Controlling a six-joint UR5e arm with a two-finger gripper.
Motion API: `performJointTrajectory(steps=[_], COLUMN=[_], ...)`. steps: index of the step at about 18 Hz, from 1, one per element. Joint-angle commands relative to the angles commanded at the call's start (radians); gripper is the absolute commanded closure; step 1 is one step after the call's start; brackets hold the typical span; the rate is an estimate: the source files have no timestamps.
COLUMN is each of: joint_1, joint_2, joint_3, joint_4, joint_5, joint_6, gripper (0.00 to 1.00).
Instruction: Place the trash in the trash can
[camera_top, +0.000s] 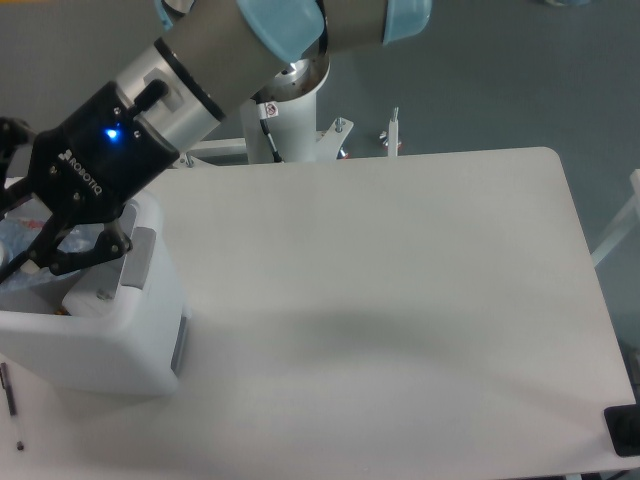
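Observation:
My gripper (12, 240) hangs at the far left edge of the view, over the open top of the white trash can (120, 350). Its black fingers (70, 250) are shut on the clear bluish bottle (20, 228). A good part of that bottle shows, and its cap and label are cut off by the frame edge. A white lump (92, 292) lies inside the can below the fingers; it may be the paper wad, but I cannot tell.
The arm's white base post (295, 120) and a small bracket (393, 130) stand behind the table's (400, 300) far edge. A black pen (8, 388) lies at the front left, beside the can. A dark object (624, 430) sits at the front right corner.

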Motion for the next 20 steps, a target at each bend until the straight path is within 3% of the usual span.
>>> performJointTrajectory(steps=[4, 7, 9, 11, 15, 20], joint_1=[-0.008, -0.008, -0.008, -0.005, 0.05, 0.202], joint_2=[0.003, 0.017, 0.02, 0.017, 0.017, 0.02], joint_3=[-0.047, -0.077, -0.077, -0.077, -0.078, -0.078], joint_4=[0.026, 0.035, 0.035, 0.035, 0.035, 0.035], joint_5=[0.002, 0.002, 0.002, 0.002, 0.002, 0.0], joint_6=[0.035, 0.055, 0.058, 0.06, 0.065, 0.069], gripper=[0.56, 0.4, 0.22, 0.12, 0.06, 0.0])
